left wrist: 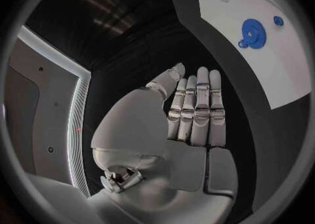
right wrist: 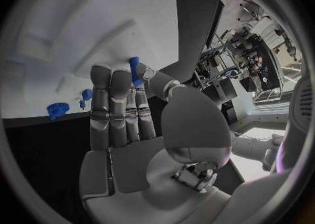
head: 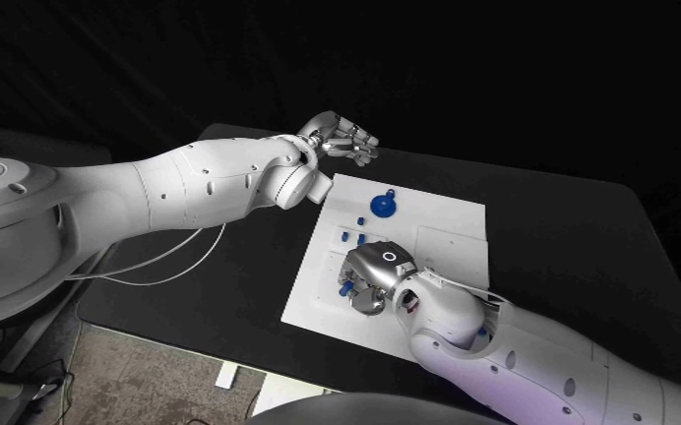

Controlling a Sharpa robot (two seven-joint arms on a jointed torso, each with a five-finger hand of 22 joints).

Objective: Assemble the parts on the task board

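Nearest the robot, the right robot hand hangs palm-down over the near left part of the task board, and the right wrist view shows a small blue peg pinched between its thumb and a fingertip, the other fingers lying straight alongside. The peg's long axis runs roughly in line with those fingers, pointing out past their tips toward the board face; whether it stands square to the board cannot be told. More small blue pieces lie on the board just beyond this robot hand, on its far side. Further along the board, toward its far edge, the blue gear sits flat with a smaller blue piece just beside it, well apart from the held peg. Beyond the board's far left corner, over bare black tabletop, the left robot hand hovers holding nothing, fingers straight and close together. By this layout the right robot hand is the nearer one for seating the peg.
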